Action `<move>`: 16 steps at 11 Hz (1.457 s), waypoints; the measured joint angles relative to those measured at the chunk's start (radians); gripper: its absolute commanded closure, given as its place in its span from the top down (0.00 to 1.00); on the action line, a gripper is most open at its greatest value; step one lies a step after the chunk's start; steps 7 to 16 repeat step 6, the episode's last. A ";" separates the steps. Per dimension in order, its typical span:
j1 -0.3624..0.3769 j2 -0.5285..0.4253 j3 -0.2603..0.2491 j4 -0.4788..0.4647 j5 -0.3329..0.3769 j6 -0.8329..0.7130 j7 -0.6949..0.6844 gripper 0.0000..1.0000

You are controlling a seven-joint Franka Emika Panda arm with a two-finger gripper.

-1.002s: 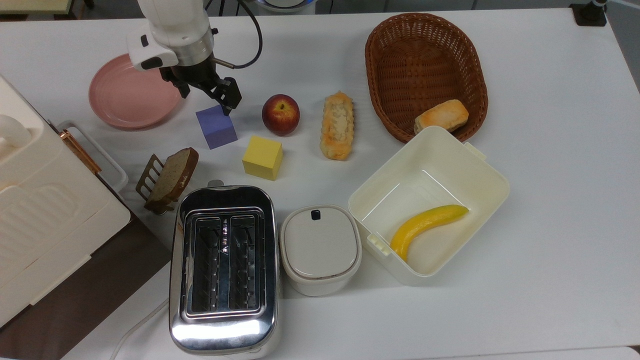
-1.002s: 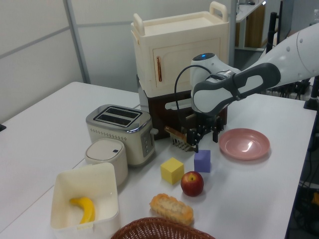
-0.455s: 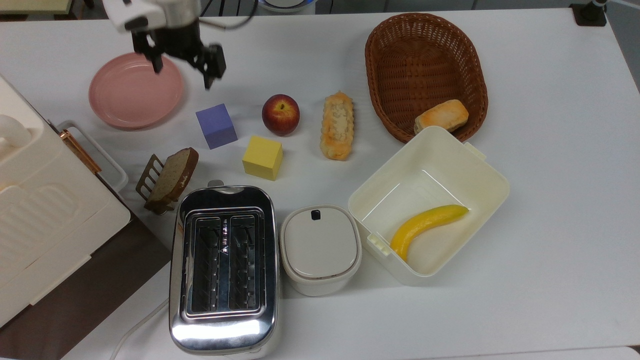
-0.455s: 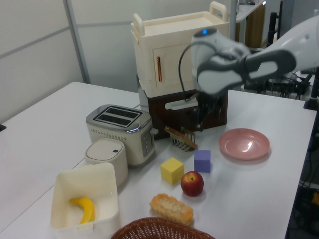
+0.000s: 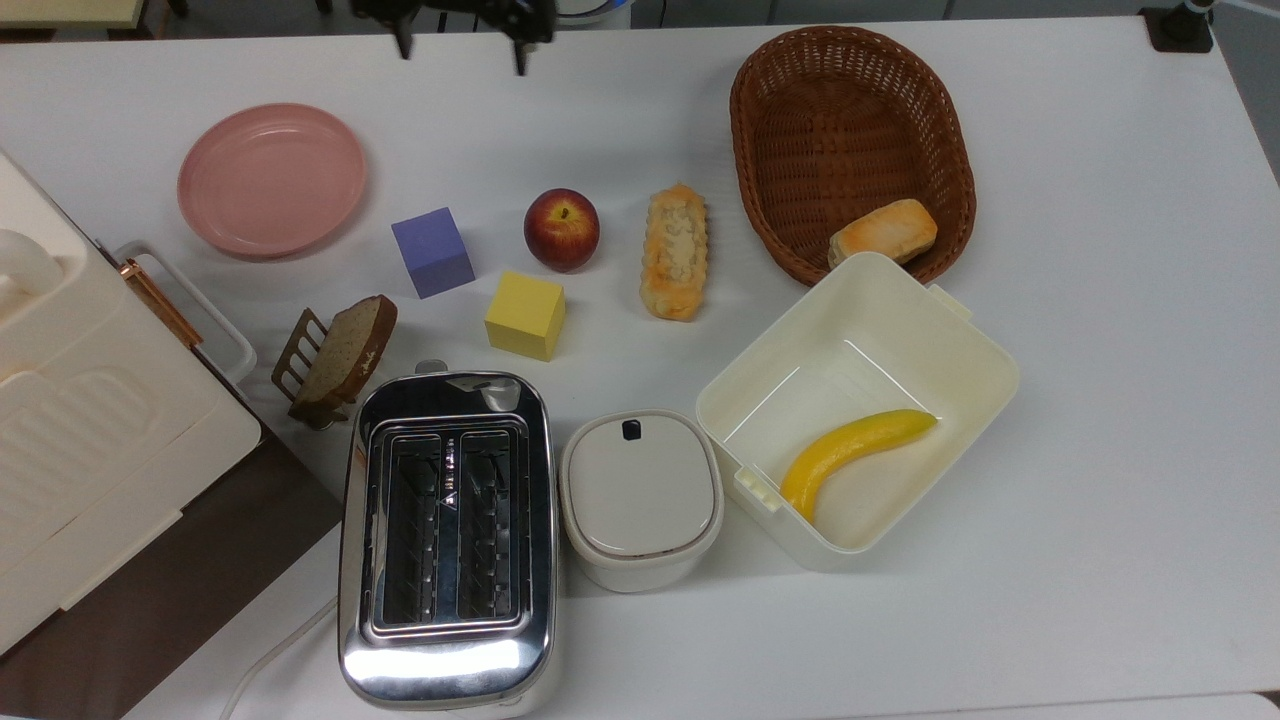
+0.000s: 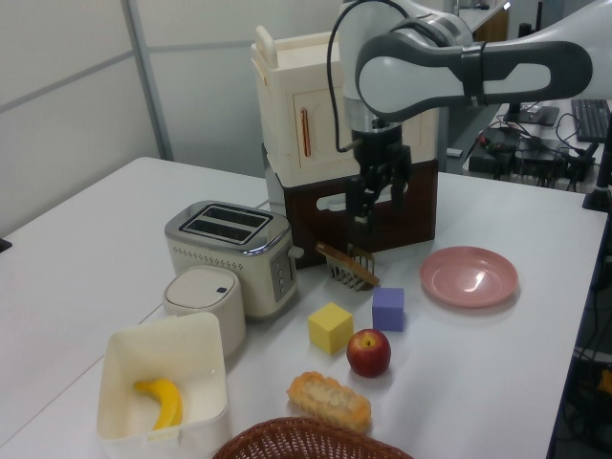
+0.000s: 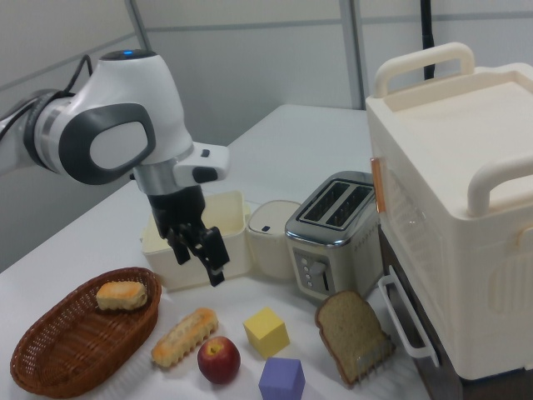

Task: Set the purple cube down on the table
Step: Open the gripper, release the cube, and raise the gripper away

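The purple cube [image 5: 432,252] rests flat on the white table [image 5: 1100,300], between the pink plate and the apple, with nothing touching it. It is also in the left view [image 6: 387,309] and the right view [image 7: 281,380]. My gripper [image 5: 462,38] hangs high above the table at the top view's upper edge, well clear of the cube, open and empty. In the left view the gripper [image 6: 374,199] is in front of the cream cabinet. In the right view the gripper [image 7: 198,262] shows against the banana box.
Near the cube lie a pink plate [image 5: 272,178], an apple [image 5: 561,228], a yellow cube [image 5: 525,315] and a bread roll [image 5: 674,250]. A toast rack with a slice [image 5: 340,355], a toaster [image 5: 447,535], a lidded pot [image 5: 640,497], a banana box [image 5: 950,340], a basket [image 5: 850,140] and a cabinet [image 5: 80,430] stand around.
My gripper has risen from just beside the purple cube and swung toward the top view's upper edge. The cube has stayed in place on the table.
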 measured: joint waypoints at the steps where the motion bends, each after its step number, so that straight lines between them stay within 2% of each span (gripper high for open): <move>1: 0.002 0.004 0.015 0.002 0.009 0.010 0.036 1.00; 6: -0.019 0.038 -0.009 0.005 0.016 0.149 0.097 1.00; 16: -0.019 0.038 -0.009 0.005 0.016 0.149 0.097 1.00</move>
